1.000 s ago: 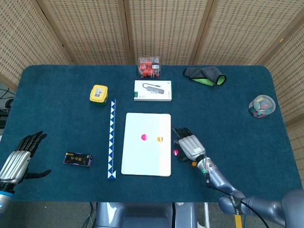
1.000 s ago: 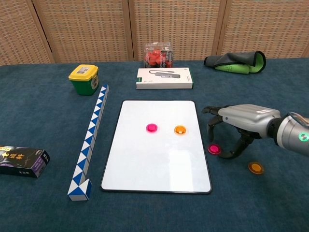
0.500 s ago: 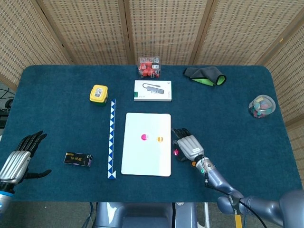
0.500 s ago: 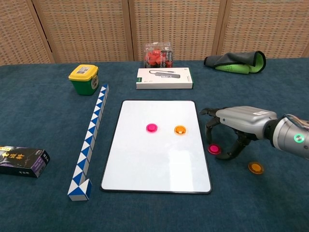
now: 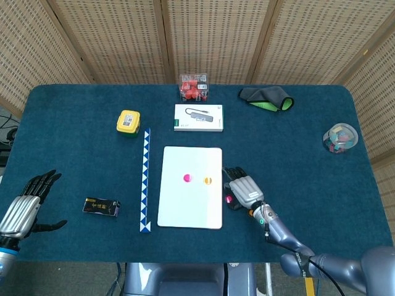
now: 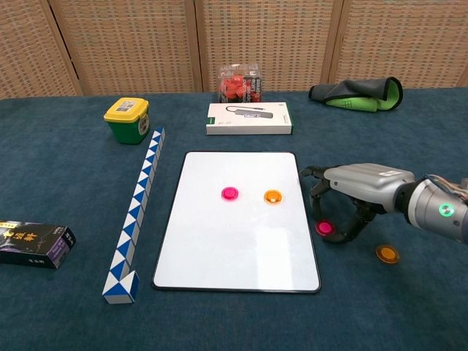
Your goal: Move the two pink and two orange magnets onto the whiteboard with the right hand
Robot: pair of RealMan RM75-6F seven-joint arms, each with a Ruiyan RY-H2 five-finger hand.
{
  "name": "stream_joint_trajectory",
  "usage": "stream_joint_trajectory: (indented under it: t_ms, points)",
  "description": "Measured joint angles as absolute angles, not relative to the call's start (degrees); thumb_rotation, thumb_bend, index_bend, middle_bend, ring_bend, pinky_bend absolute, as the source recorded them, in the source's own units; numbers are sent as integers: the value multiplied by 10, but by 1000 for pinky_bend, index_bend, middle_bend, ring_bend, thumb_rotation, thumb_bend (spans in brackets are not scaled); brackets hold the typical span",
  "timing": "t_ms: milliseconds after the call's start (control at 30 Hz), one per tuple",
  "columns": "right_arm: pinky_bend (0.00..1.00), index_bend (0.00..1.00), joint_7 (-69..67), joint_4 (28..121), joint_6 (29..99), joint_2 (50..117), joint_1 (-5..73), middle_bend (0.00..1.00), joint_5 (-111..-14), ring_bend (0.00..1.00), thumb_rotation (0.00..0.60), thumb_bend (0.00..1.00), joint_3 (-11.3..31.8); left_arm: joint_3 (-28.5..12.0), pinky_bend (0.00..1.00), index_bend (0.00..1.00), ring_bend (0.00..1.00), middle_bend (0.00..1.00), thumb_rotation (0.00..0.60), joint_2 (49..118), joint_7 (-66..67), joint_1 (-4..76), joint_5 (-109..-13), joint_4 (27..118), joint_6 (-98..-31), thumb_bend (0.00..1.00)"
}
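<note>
**Magnets: two on the board, two beside it**

Small round glossy discs: one pink magnet (image 6: 230,193) and one orange magnet (image 6: 273,196) lie side by side, apart, on the flat white rectangular whiteboard (image 6: 219,248). A second pink magnet (image 6: 325,228) rests on the dark blue tablecloth (image 6: 73,190) just off the board's right edge, beneath the silver right hand (image 6: 356,197), whose fingers arch down around it; whether they grip it cannot be told. A second orange magnet (image 6: 387,254) lies nearby. The left hand (image 5: 23,206) rests with fingers spread, holding nothing.
</note>
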State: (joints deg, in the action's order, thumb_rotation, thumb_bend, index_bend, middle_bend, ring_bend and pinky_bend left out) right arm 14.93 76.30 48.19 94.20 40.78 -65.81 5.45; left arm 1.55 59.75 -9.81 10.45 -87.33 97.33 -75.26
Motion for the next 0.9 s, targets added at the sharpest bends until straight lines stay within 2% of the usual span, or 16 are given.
stream_joint_trajectory:
  t_ms: [333,500,700,900]
  points:
    - [0,562,144,783,485,931,409,0,-660,0,600,365,64,16,0,0,0,0,600,597,-99,105,-873,974,-752,0]
    - [0,562,143,817,482,917,421,0,-657,0,600,364,85,16,0,0,0,0,600,597,-100,105,-874,974,-751,0]
    - [0,562,179,832,454,925,469,0,-621,0,600,368,112,17,0,0,0,0,600,596,-103,106,-874,975,-749,0]
    - [0,562,235,816,429,965,528,0,-550,0,600,388,136,16,0,0,0,0,600,594,-108,106,-869,976,-746,0]
